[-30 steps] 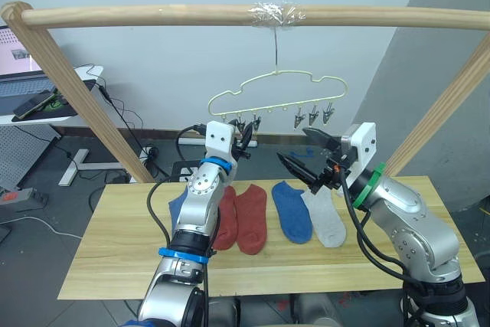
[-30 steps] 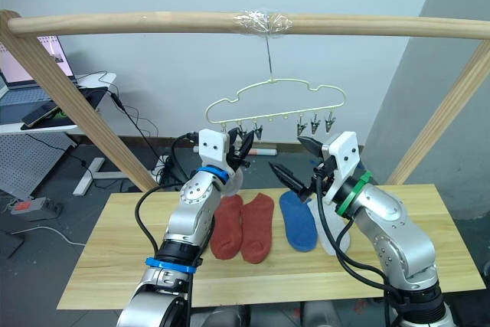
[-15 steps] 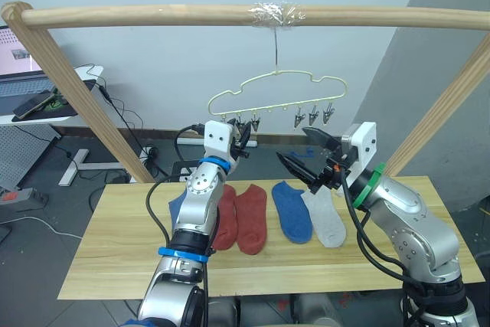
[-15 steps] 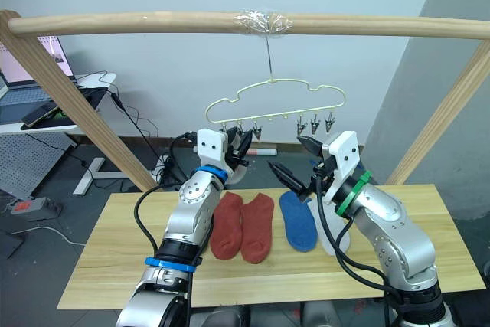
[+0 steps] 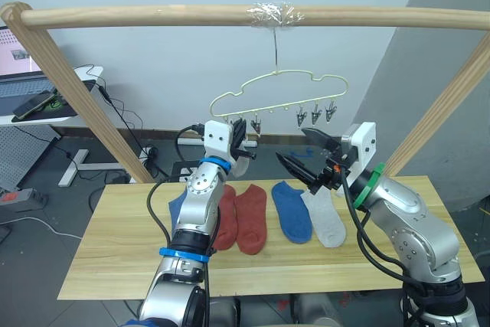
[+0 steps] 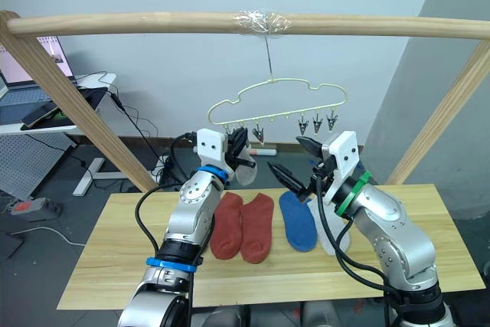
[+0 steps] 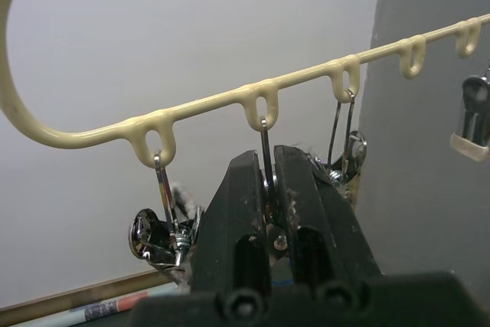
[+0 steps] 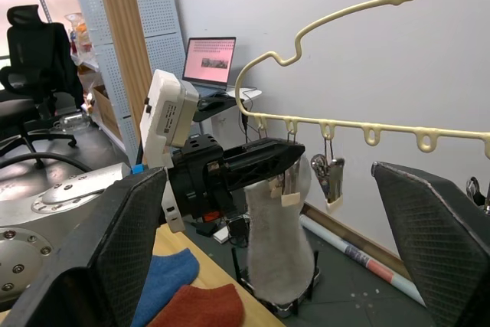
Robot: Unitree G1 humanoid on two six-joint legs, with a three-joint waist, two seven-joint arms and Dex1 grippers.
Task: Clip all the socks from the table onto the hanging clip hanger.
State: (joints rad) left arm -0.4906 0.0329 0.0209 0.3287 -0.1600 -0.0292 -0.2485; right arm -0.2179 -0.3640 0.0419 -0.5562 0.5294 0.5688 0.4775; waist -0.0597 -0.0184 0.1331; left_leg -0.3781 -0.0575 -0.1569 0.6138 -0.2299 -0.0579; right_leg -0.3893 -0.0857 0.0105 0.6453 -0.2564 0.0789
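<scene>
Grey sock hangs lengthwise down from the clip hanger.

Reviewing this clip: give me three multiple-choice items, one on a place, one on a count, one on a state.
1. Where is the left hand?
A at the clip hanger's clips
B flat on the table
C by the laptop

2. How many rust-red socks lie on the table?
A one
B two
C three

3. How is the right hand?
A open, empty
B shut on a blue sock
C shut on a clip

Key: 1 A, the left hand meets the clip hanger, with the light grey sock hanging below. 2 B, the rust-red socks lie paired on the table. 3 A, the right hand has its fingers spread.
</scene>
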